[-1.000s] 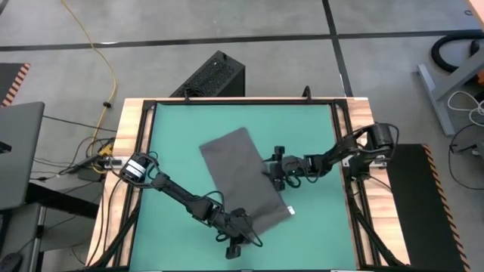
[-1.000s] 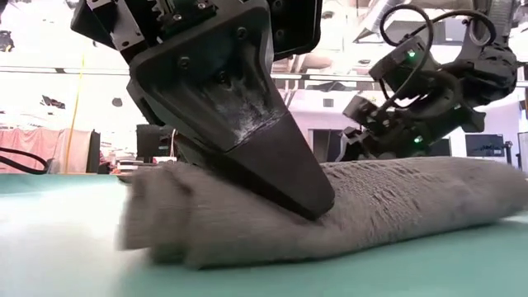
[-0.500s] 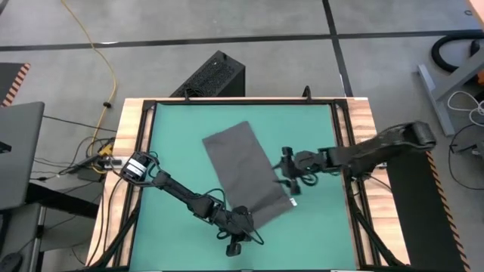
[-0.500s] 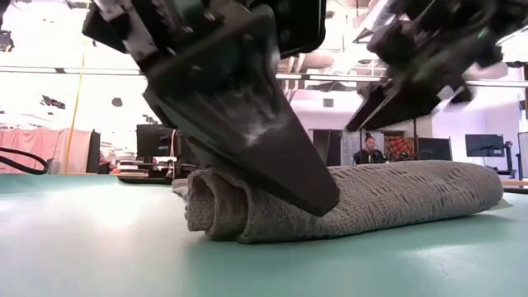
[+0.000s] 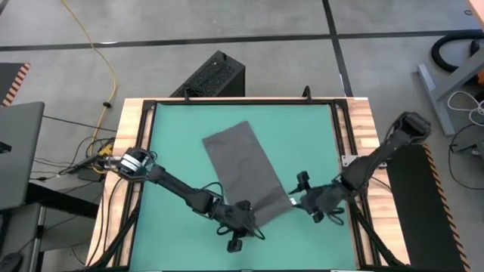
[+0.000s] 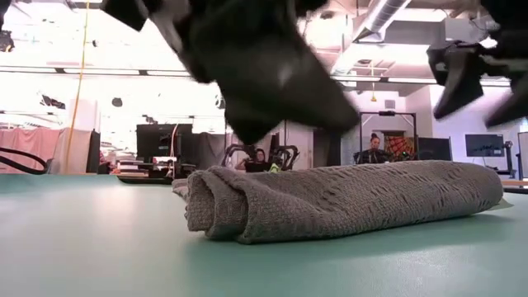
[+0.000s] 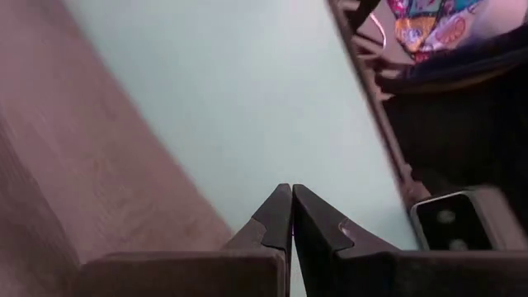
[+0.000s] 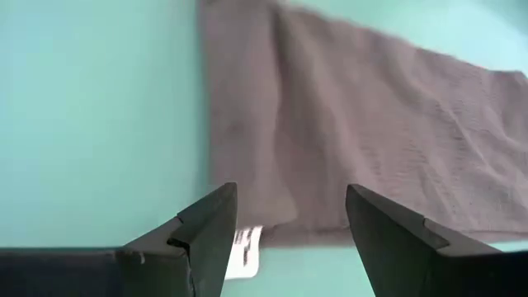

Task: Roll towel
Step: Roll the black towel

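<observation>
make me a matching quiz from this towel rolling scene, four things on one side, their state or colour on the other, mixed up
Things:
1. towel
2. left gripper
3. right gripper
4. mat

States or colours:
A. teal green
B. fingers shut, holding nothing
C. dark grey, near end rolled up
D. fingers open, above the towel's corner

Pairs: 1-C, 2-B, 3-D, 4-A
</observation>
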